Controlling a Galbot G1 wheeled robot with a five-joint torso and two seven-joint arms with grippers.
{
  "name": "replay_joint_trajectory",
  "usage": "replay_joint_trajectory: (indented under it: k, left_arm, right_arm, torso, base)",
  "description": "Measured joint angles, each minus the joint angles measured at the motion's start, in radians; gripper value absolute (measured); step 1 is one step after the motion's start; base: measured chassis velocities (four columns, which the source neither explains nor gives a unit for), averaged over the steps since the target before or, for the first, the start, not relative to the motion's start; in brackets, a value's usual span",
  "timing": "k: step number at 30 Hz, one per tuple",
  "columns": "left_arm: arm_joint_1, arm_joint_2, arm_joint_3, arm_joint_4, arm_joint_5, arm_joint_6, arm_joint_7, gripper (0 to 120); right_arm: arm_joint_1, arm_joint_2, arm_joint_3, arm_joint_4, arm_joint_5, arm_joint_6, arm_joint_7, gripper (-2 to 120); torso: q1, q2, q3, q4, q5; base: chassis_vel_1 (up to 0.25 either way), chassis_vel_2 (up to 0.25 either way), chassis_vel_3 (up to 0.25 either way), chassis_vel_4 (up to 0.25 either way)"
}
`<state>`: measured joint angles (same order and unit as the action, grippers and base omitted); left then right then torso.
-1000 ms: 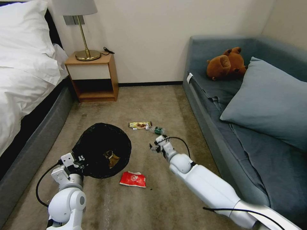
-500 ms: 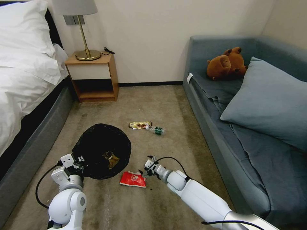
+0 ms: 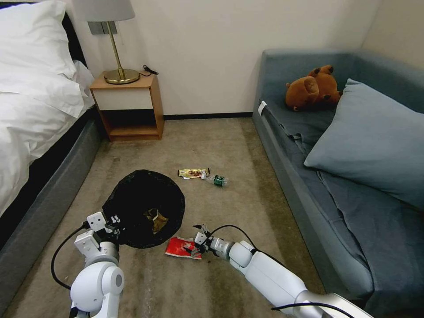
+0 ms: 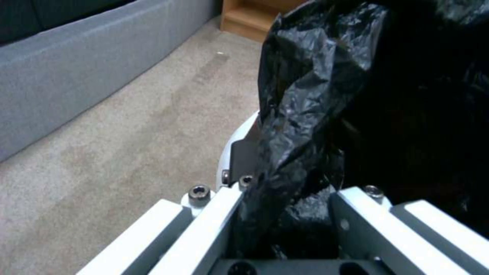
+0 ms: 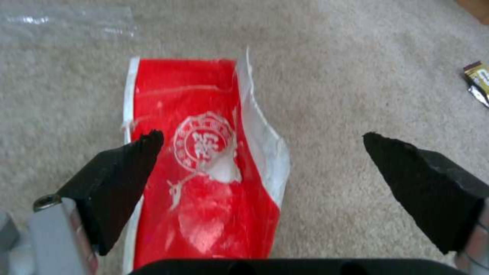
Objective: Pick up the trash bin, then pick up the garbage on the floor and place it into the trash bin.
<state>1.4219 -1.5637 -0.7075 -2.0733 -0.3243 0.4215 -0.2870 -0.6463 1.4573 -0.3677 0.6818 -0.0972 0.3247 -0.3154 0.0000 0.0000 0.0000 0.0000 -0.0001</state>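
- A crumpled red-white wrapper [image 3: 183, 247] lies flat on the beige carpet [image 3: 212, 141], just beside the near edge of the trash bin [image 3: 143, 207].
- The right gripper [image 3: 194, 242] hangs directly over the wrapper, its black fingers [image 5: 122, 179] spread wide and grasping nothing.
- The left gripper [image 3: 110, 223] is clenched on the bin's black bag-lined rim.
- A snack bar wrapper [image 3: 193, 172] and small bottle [image 3: 216, 179] lie farther off, between bed [image 3: 31, 115] and sofa [image 3: 353, 145].
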Motion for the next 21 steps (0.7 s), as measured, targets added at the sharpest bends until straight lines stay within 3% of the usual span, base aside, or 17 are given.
replay_joint_trajectory:
  k: [8, 21]
  left_arm:
    - [0.009, -0.006, 0.002, -0.007, 0.006, 0.0, -0.001, 1]
    - [-0.004, -0.007, 0.007, 0.01, 0.006, -0.004, -0.001, 1]
  right_arm:
    - [0.014, 0.073, 0.075, -0.132, -0.078, 0.079, -0.02, 100]
    - [0.024, 0.088, 0.115, -0.175, -0.084, 0.12, -0.042, 58]
  torso:
    - [0.0, 0.0, 0.0, 0.0001, 0.0]
    - [0.0, 0.0, 0.0, 0.0, 0.0001]
  base:
    - [0.0, 0.0, 0.0, 0.0]
    - [0.0, 0.0, 0.0, 0.0]
